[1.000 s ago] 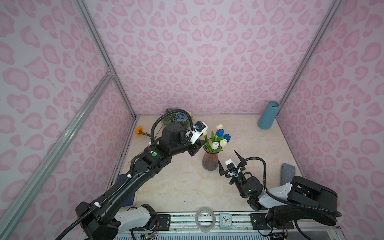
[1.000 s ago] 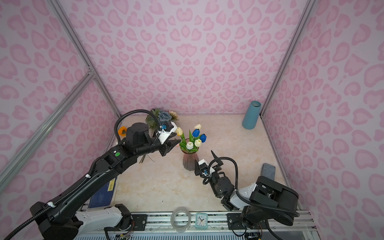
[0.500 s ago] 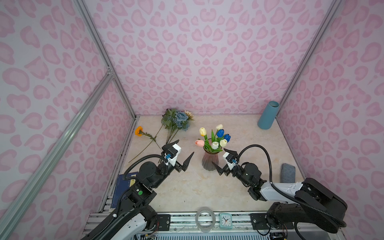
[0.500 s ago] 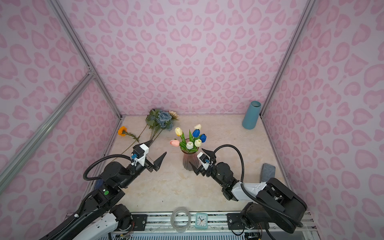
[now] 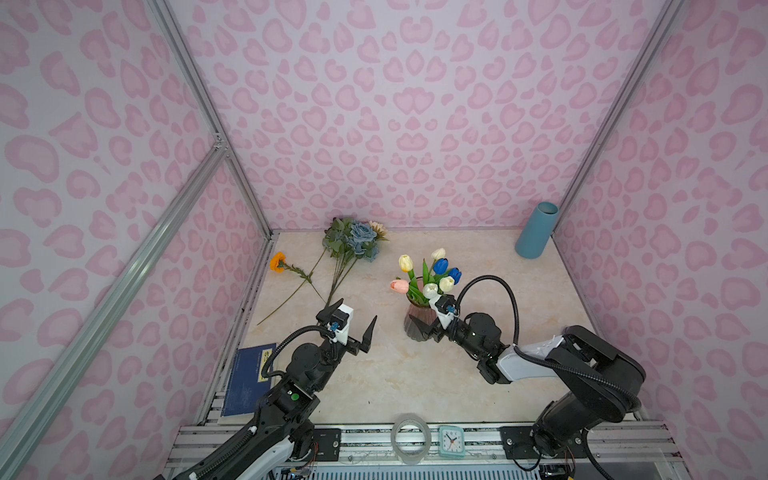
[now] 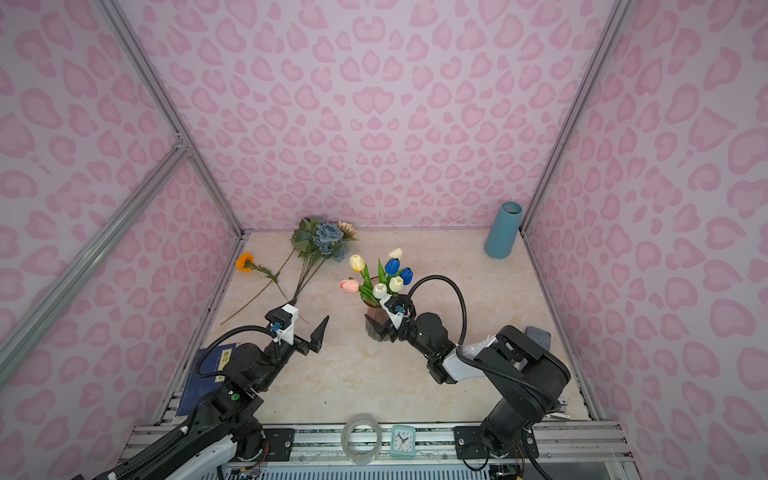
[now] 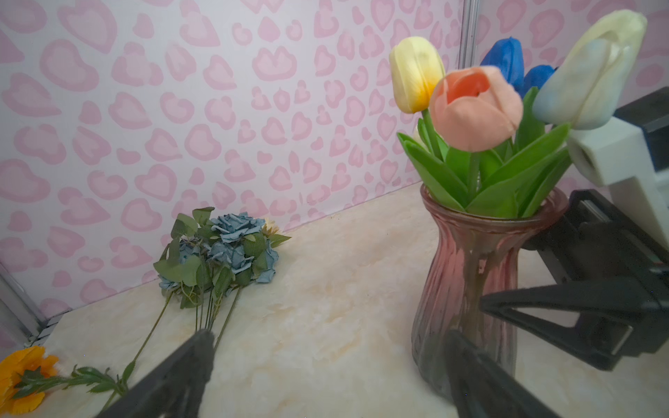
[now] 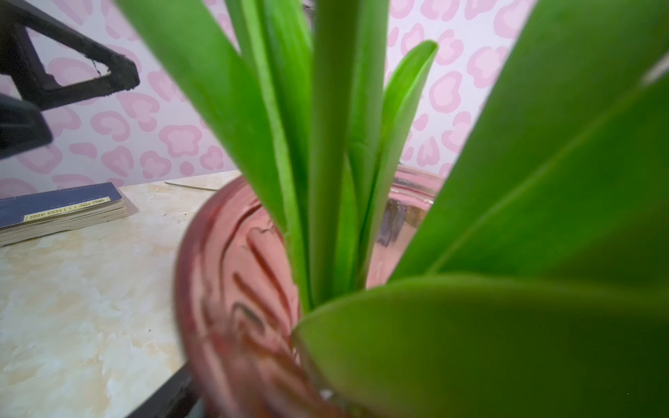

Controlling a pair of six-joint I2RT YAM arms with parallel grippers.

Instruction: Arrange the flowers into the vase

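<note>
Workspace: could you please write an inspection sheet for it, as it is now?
Surface: marbled tabletop, no spills seen.
Job's things: tulips in pink glass vase; dusty-blue rose bunch and orange flower lying on tabletop.
Clutter: blue book, teal cylindrical vase; tape roll and small clock on front rail.
End effectors: left end effector open, empty; right end effector straddling vase, grip unclear.
Cables: black cable arches beside tulips.
Surroundings: pink heart-print walls, aluminium frame.

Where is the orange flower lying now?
In both top views the orange flower lies on the table at the far left, close to the left wall, just left of the blue bunch.
</note>
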